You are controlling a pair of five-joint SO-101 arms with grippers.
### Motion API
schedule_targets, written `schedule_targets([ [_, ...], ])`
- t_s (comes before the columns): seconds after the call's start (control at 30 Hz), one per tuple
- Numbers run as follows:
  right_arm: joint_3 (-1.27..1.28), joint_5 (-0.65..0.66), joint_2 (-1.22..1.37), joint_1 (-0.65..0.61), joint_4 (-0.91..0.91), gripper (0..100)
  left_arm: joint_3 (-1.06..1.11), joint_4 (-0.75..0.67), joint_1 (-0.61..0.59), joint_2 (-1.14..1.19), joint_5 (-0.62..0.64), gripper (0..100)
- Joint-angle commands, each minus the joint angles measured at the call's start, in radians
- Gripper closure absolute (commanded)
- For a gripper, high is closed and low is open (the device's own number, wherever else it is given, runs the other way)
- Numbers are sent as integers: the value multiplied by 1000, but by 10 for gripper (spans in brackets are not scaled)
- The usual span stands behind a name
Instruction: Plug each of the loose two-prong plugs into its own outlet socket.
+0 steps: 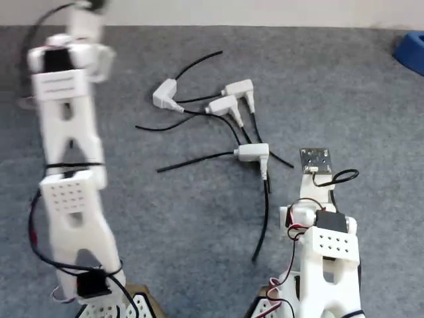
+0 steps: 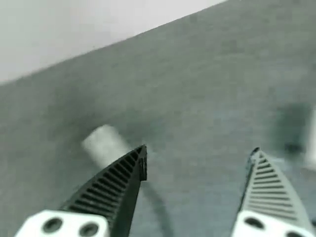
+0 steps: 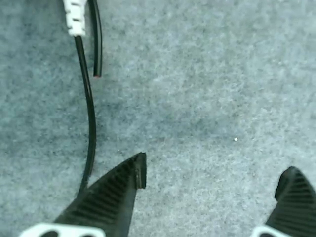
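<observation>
Several white plug and socket pieces on black cords lie on the grey carpet in the high view: one (image 1: pixel 165 93) at the left, two (image 1: pixel 240 89) (image 1: pixel 223 105) close together, and one (image 1: pixel 252 152) nearest the right arm (image 1: pixel 324 245). Which are plugs and which are sockets I cannot tell. The left arm (image 1: pixel 66 119) stretches to the far left corner, away from them. My left gripper (image 2: pixel 197 158) is open over bare carpet. My right gripper (image 3: pixel 216 170) is open with nothing in it; a white piece (image 3: pixel 75 17) and its black cord (image 3: pixel 89 113) lie beyond one fingertip (image 3: pixel 139 167).
A pale blurred object (image 2: pixel 103 140) lies on the carpet just past one finger of the left gripper. A blue object (image 1: pixel 411 52) sits at the far right edge of the table. Loose cord ends trail across the middle of the carpet (image 1: pixel 199 218).
</observation>
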Motion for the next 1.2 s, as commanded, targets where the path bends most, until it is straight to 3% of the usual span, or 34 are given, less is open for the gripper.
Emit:
schedule_targets([
  [0.0,-7,-3,-25,4,-13,606,-5,-167,-182,73,-2,716],
  [0.17,-7,-3,-25,4,-12,606,-5,-339,-232,206,-2,715],
  [0.5,-8,-3,-25,4,-10,606,-5,-572,-168,427,-3,715],
  [0.7,-10,-3,-27,4,-10,606,-5,-626,-189,498,-6,715],
  [1.17,-10,-2,-27,4,-13,606,-119,-601,-321,466,-3,715],
])
